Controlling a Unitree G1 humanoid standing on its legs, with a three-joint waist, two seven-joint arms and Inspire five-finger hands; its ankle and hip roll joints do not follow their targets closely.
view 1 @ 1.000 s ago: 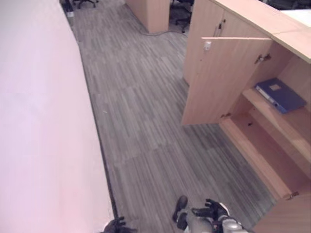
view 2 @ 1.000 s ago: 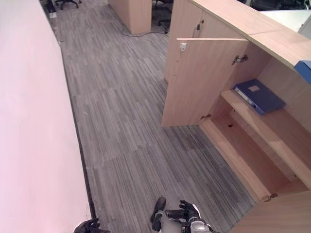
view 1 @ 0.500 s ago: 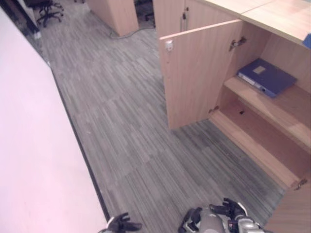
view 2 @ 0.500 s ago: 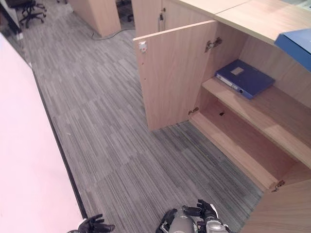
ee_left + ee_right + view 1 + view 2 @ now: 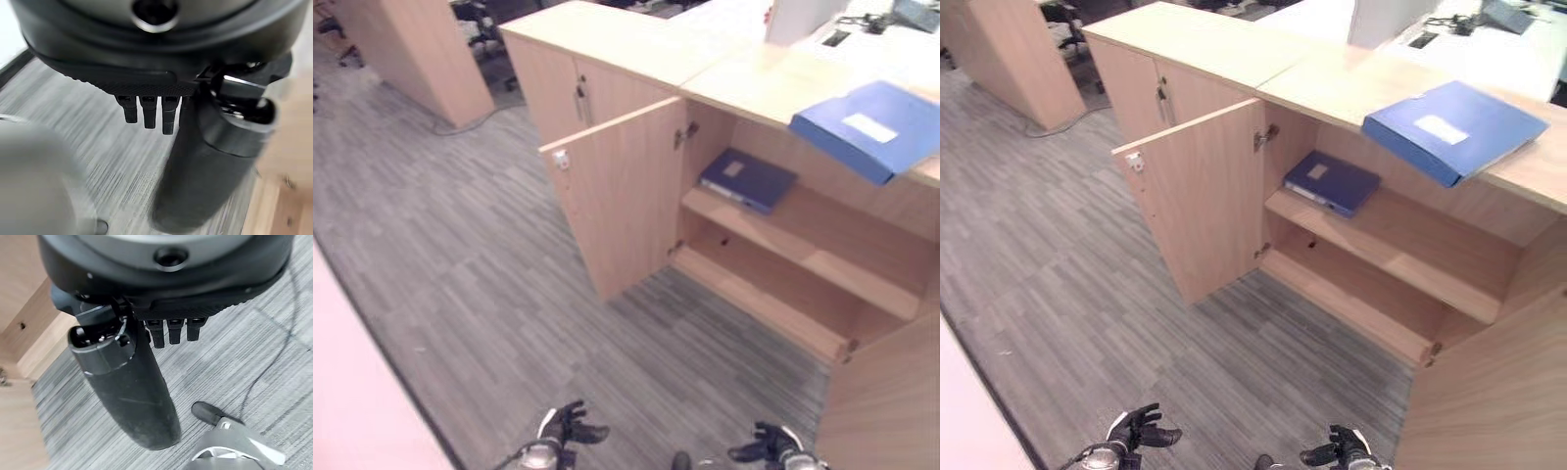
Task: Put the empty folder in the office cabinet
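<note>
Folder (image 5: 1453,126) atop cabinet (image 5: 1234,59) — hands low.

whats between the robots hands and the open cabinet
Bare grey carpet floor lies between the left hand, the right hand and the open cabinet, seen in both eye views.

The office cabinet (image 5: 1205,196) is pale wood-grain laminate with a smooth matt face and small metal hinges (image 5: 1266,136), the two blue folders (image 5: 1454,117) look like smooth matt card or plastic, and the floor (image 5: 1048,264) is grey, streaked, rough-looking carpet.
</note>
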